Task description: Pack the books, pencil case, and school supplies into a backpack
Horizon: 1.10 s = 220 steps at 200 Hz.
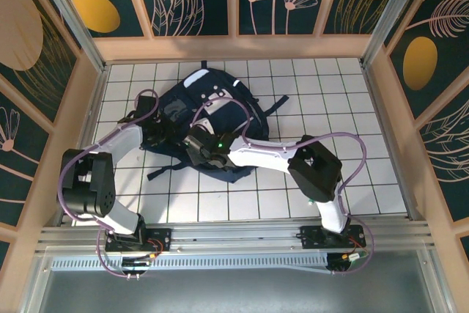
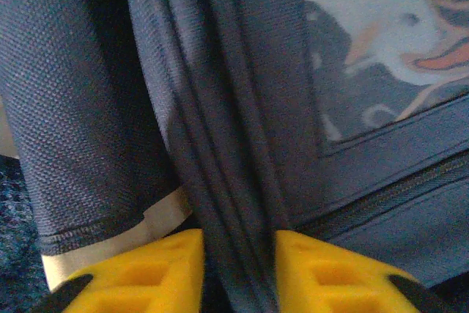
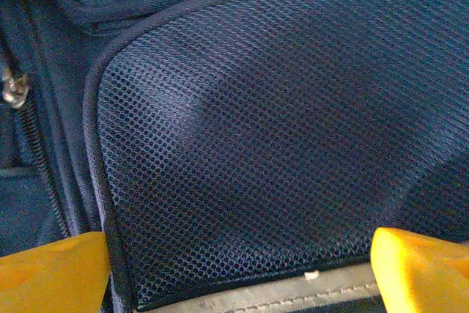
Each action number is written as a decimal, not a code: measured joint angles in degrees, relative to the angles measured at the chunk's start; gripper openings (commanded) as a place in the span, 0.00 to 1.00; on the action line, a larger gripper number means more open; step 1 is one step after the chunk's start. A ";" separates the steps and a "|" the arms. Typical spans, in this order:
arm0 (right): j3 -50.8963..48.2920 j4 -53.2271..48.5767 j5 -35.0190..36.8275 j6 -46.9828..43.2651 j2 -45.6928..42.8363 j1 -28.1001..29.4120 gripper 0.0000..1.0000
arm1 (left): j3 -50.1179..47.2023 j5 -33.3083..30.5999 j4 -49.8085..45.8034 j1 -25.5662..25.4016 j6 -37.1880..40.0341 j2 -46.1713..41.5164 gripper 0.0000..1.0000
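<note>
The backpack (image 1: 190,87) lies flat on the tiled surface (image 1: 330,93), in the middle toward the far wall. Its long axis runs near to far, leaning slightly off square to the tile lines. One end points at the far wall and the other back toward the arm bases; I cannot tell which end is the top. A black strap (image 1: 272,104) trails off its right side.

Both claws are down on the bag. The left claw (image 1: 157,133) is at its left edge. In the left wrist view its yellow fingers (image 2: 172,273) are closing on a raised fold (image 2: 220,144) of navy fabric that runs straight away from the claw, beside a zip line (image 2: 381,196) and the printed patch (image 2: 381,27).

The right claw (image 1: 199,144) is over the near middle of the bag. Its jaws stand wide apart with nothing between them but a mesh panel (image 3: 256,130) lying flat underneath, and a zip pull (image 3: 13,89) is off to that view's left.

As I judge it, the coming move turns on the raised fold. Once the left claw has the grip, it can lift across the bag's long axis to open a mouth. The free right claw is the nearer one to work the zip.
</note>
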 measured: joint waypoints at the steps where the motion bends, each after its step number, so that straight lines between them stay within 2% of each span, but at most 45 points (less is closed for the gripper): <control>1: -0.02 0.00 0.11 -0.02 -0.02 0.00 0.91 | -0.11 0.11 0.15 0.00 0.15 -0.02 0.15; 16: -1.16 0.11 1.66 -0.07 -0.17 -0.92 0.92 | -0.85 0.55 1.01 -0.20 0.28 -0.02 0.00; 38: -2.84 0.31 3.43 -1.27 -0.74 -3.76 0.94 | -2.12 1.60 1.51 -0.52 -0.11 -1.29 0.00; 64: -2.97 0.68 4.90 -4.50 -1.49 -9.92 0.95 | -4.57 1.07 -1.27 -1.81 -0.46 -6.16 0.00; 93: -2.38 3.17 4.90 -7.63 -1.68 -17.49 0.96 | -6.47 2.32 -3.06 -7.91 -3.32 -11.91 0.00; 112: -0.79 3.17 4.31 -7.39 -2.05 -18.84 0.96 | -7.52 5.35 -3.61 -9.86 -4.37 -14.91 0.24; 130: -0.09 2.97 1.77 -5.05 -3.85 -18.64 0.95 | -6.36 6.51 -4.68 -9.81 -1.36 -16.41 0.28; 152: -0.11 1.64 -5.16 0.17 -7.54 -19.19 0.86 | -0.79 5.62 -5.20 -9.81 9.31 -16.55 0.37; 166: -1.22 2.10 -10.86 3.85 -10.36 -20.55 0.69 | 2.03 5.73 -2.21 -9.81 21.00 -16.52 0.42; 178: -3.37 2.71 -15.37 7.30 -12.83 -22.14 0.63 | 2.80 6.58 0.35 -9.75 32.70 -16.11 0.44; 201: -7.21 3.19 -20.92 11.23 -16.04 -24.72 0.63 | 2.99 8.24 3.02 -9.77 56.96 -12.02 0.43; 220: -8.96 2.89 -22.82 12.59 -16.98 -25.31 0.65 | 3.06 9.07 4.90 -9.77 70.38 -7.02 0.43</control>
